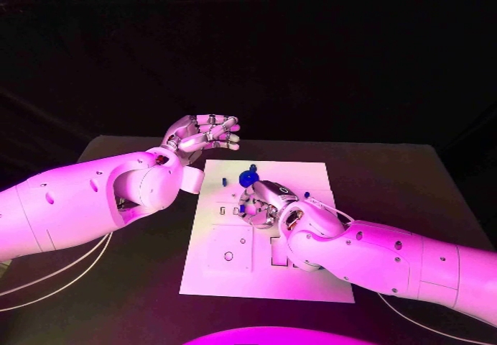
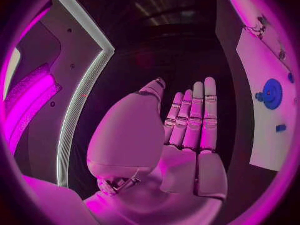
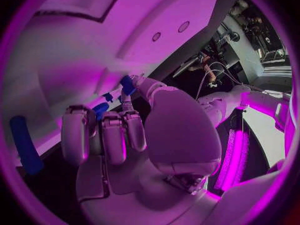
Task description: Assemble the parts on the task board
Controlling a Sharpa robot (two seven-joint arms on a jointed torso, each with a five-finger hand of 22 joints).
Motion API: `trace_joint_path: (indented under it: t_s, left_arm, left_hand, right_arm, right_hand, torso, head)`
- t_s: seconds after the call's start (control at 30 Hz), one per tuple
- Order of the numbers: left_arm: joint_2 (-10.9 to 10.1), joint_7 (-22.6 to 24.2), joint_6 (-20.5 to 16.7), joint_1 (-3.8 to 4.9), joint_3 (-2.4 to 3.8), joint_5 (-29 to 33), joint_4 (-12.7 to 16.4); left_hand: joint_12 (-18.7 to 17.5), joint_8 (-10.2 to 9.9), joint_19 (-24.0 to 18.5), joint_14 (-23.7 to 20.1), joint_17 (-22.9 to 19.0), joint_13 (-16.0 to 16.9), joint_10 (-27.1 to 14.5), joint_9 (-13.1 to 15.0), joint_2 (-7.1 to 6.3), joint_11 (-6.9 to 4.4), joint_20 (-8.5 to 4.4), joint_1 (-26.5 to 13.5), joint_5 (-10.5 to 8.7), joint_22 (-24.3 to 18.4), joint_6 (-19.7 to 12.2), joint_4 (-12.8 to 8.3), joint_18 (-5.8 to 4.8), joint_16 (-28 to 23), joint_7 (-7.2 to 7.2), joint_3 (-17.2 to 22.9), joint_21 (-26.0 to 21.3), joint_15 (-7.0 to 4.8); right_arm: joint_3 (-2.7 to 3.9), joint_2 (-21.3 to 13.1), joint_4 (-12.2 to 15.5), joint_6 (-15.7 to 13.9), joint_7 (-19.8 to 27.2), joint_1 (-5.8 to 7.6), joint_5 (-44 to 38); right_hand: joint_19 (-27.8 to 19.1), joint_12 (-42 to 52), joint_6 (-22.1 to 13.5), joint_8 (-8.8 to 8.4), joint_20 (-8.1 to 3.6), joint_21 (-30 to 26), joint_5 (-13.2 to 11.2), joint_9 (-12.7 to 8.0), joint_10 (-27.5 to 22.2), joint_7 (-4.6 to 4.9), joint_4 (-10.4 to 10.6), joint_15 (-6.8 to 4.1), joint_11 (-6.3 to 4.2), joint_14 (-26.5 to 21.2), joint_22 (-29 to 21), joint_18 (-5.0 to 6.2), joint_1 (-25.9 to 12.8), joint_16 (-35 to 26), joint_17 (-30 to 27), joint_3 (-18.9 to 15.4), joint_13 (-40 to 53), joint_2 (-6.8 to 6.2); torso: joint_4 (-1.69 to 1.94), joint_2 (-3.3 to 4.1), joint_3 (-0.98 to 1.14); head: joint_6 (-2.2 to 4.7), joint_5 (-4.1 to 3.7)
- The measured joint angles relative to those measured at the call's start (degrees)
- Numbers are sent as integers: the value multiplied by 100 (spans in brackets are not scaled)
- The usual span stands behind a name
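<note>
Start at your right hand (image 1: 267, 203): its fingers (image 3: 106, 135) are curled down onto the task board (image 1: 300, 277), and in the right wrist view a small blue part (image 3: 127, 84) sits at the fingertips, beside the thumb. You cannot tell from these pictures whether that piece is pinched or merely touched. A second small blue bit (image 3: 100, 109) shows just behind the curled fingers, and a long blue bar (image 3: 24, 144) lies apart from them on the pale board surface.

Your left hand (image 1: 202, 133) is raised off the far left corner of the board, fingers (image 2: 195, 116) straight, close side by side, with the thumb set apart; it holds nothing.

The parts look like this: a round blue disc part (image 1: 248, 177) with a small knob, lying on the far portion of the board just beyond your right hand's fingers; in the left wrist view the same disc (image 2: 272, 93) shows a toothed rim. A small blue block (image 2: 281, 128) lies near it, and tiny blue pieces (image 1: 225, 181) sit beside the disc.

The board itself is a white rectangular plate with cut-out recesses and small holes, lying in the middle of the black table (image 1: 414, 180). White cables (image 1: 62, 277) trail over the table's left side under your left arm. Beyond the table's far edge the room is dark.
</note>
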Motion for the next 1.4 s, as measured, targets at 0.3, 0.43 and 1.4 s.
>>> trace_joint_path:
  t_s: [0.3,0.43,1.4]
  left_arm:
    - [1,-3,2,0,-1,0,-5]
    - [2,-4,2,0,-1,0,-8]
    - [-13,-153,7,0,-4,-173,-224]
  left_hand:
    - [0,0,0,0,0,0,0,0,0,0,0,0,0,0,0,0,0,0,0,0,0,0]
    - [0,0,0,0,-1,0,0,-1,0,0,0,0,0,0,0,0,0,0,0,0,0,0]
    - [164,-67,89,320,262,87,227,21,-76,-55,-60,-170,0,99,-146,31,0,203,-39,-99,247,-78]
  right_arm:
    - [-1,-4,2,-5,-3,-4,-4]
    - [-1,-6,4,-6,-3,-6,-6]
    - [33,-441,509,-632,415,73,147]
  right_hand:
    - [-21,-23,-78,-30,21,-22,-8,-26,-21,37,9,21,19,21,-1,0,-11,0,0,-41,0,-59]
    - [-21,-53,-78,-51,21,-53,-8,-32,-41,37,-7,21,39,21,-1,0,-33,0,0,-56,0,-81]
    - [-113,-266,-1319,-798,237,-320,-96,-612,-373,233,887,285,301,19,-3,0,667,0,3,-2861,-1,-26]
  torso:
    - [-2,-1,1]
    - [-2,-1,0]
    - [-16,-39,-8]
  head:
    - [-7,-1]
    - [-6,-3]
    - [57,-9]
